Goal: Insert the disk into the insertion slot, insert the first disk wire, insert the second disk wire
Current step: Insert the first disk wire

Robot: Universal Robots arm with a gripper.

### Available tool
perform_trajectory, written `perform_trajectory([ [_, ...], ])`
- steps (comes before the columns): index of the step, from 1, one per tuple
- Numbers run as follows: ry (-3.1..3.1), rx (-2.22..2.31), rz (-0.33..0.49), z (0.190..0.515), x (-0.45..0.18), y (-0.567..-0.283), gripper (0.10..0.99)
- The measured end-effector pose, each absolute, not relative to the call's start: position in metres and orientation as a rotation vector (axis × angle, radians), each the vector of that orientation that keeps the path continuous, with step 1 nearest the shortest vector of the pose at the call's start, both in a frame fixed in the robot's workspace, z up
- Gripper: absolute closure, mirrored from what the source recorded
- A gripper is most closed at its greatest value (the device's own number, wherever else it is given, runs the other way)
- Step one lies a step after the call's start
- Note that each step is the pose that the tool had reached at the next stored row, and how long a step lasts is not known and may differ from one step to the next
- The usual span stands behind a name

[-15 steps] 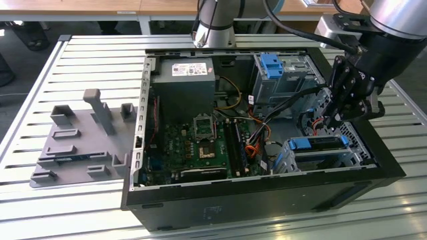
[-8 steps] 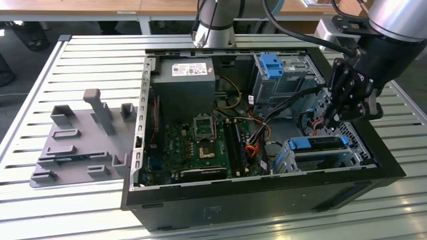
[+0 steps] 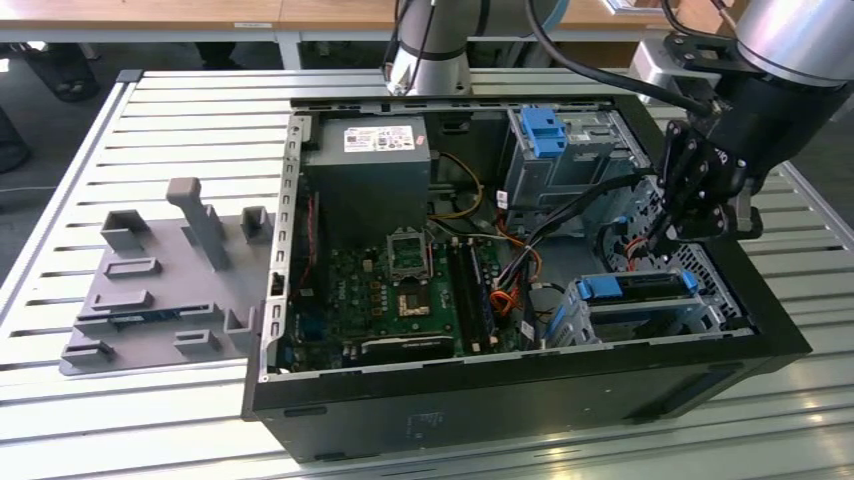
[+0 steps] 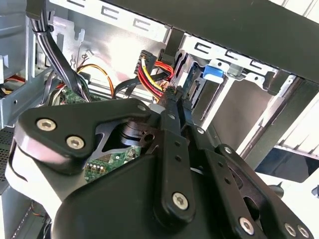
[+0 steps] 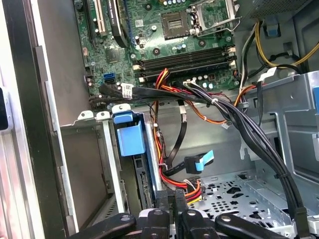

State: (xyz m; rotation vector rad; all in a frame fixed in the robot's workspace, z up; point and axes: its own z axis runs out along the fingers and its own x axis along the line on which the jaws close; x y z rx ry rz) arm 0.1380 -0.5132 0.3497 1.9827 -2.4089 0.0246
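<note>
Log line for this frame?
disk: seated in insertion slot | gripper: inside case, at red-yellow wire connector by disk | wire plug-in: unconfirmed

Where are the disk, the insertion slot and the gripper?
disk [image 3: 621, 288], exterior view, blue caddy edge
insertion slot [image 3: 582, 312], exterior view, silvery side wall
gripper [image 4: 171, 99], second wrist view, at its tip

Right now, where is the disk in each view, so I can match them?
Exterior view: disk in the slot, toward the exterior view's right, below the hand.
First wrist view: disk's blue end just beyond the hand.
Second wrist view: blue end past the hand, in the slot.
Shared landmark: the hand, in all three.
</note>
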Motion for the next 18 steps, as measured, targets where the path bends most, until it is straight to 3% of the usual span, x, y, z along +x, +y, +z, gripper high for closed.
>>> perform_trajectory([
  [18, -2.146, 2.277, 0.038, 0.3461, 0.1377, -0.5146, 0.922],
])
